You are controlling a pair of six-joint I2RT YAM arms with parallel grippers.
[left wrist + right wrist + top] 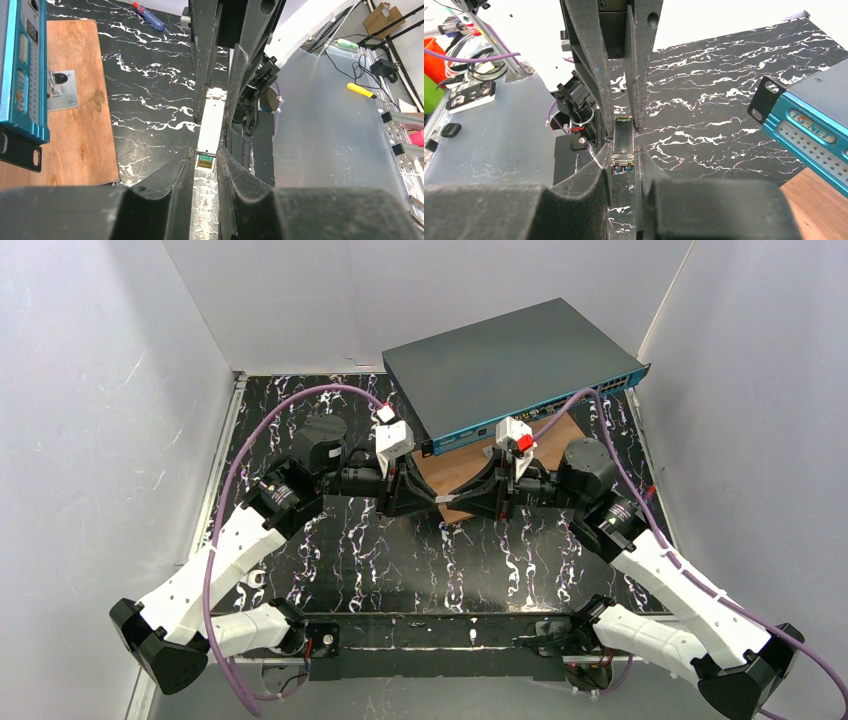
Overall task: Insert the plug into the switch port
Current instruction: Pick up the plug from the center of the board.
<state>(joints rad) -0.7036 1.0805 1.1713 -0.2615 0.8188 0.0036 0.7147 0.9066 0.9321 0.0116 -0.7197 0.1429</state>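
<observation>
Two grippers meet at the middle of the tabletop (330, 540), at 6 o'clock from the switch (510, 365). Left gripper (205, 156) jaws are clamped on the plug (207, 132) at its contact end; right gripper (623, 161) jaws are clamped on its latch end. Judged light, rigid, smooth metal, with fragile contacts. Grip the flat sides near the latch.

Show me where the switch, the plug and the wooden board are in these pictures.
switch (500, 360), top external view, dark grey top face.
plug (623, 141), right wrist view, middle of its metal body.
wooden board (85, 142), left wrist view, bare brown surface.
</observation>
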